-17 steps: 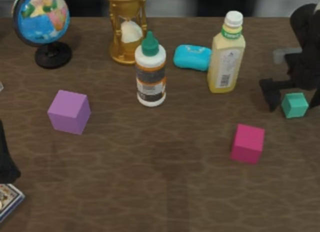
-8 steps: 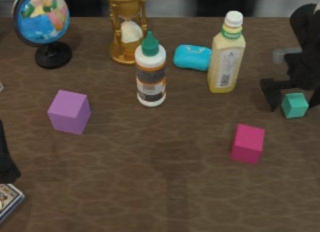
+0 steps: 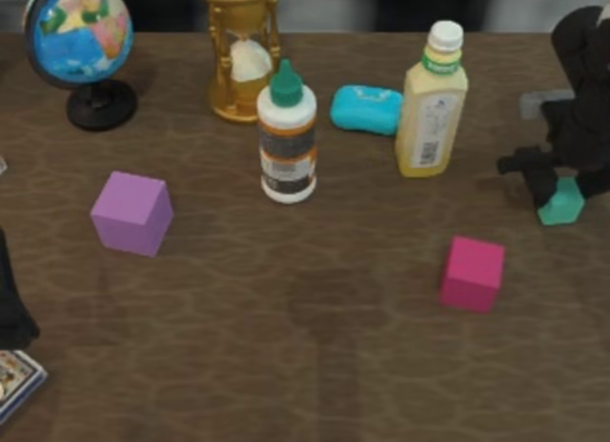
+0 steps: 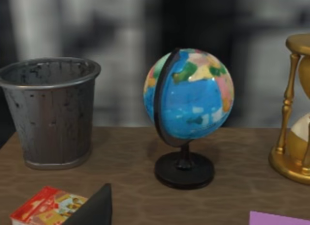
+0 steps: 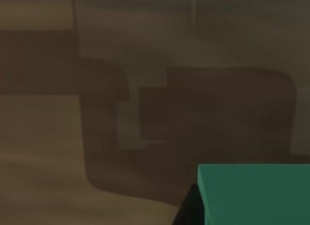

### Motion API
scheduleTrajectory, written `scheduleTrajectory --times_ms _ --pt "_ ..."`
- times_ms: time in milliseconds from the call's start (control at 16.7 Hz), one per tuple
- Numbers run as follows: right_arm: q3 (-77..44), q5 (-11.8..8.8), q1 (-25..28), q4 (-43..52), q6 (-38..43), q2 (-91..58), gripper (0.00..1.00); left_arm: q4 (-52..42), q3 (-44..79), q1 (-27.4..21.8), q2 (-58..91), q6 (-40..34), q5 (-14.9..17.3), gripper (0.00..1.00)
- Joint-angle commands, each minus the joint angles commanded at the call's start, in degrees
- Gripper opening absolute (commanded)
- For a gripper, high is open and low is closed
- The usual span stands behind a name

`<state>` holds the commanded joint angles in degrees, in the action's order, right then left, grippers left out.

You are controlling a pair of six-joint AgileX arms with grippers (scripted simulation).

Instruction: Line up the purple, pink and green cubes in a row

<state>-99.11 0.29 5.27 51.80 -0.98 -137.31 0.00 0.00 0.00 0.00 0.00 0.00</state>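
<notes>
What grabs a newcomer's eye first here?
Probably the right gripper at the table's right edge, closed over the green cube. Next, the purple cube at the left and the pink cube right of centre, far apart. Behind stands a bright globe.

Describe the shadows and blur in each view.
Top view: soft shadows beside the purple cube and pink cube. Left wrist view: the background behind the globe is blurred. Right wrist view: a broad blocky shadow darkens the table beside the green cube.
</notes>
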Motion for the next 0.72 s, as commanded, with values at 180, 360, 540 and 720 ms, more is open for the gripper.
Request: scheduleTrajectory --times_ms 180,360,540,720 --pt "0.0 0.0 0.0 0.0 0.0 0.0 0.0 0.0 0.0 0.0 0.0 0.0 0.0 1.0" --pt "0.0 0.0 0.0 0.0 0.0 0.0 0.0 0.0 0.0 0.0 0.0 0.0 0.0 1.0" --pt "-0.61 -0.05 -0.16 0.59 0.08 1.99 0.0 0.0 0.0 0.0 0.0 0.0 0.0 1.0" --pt "-2.46 -0.06 0.01 2.97 0.0 2.64 0.0 0.0 0.0 0.0 0.0 0.0 0.0 1.0"
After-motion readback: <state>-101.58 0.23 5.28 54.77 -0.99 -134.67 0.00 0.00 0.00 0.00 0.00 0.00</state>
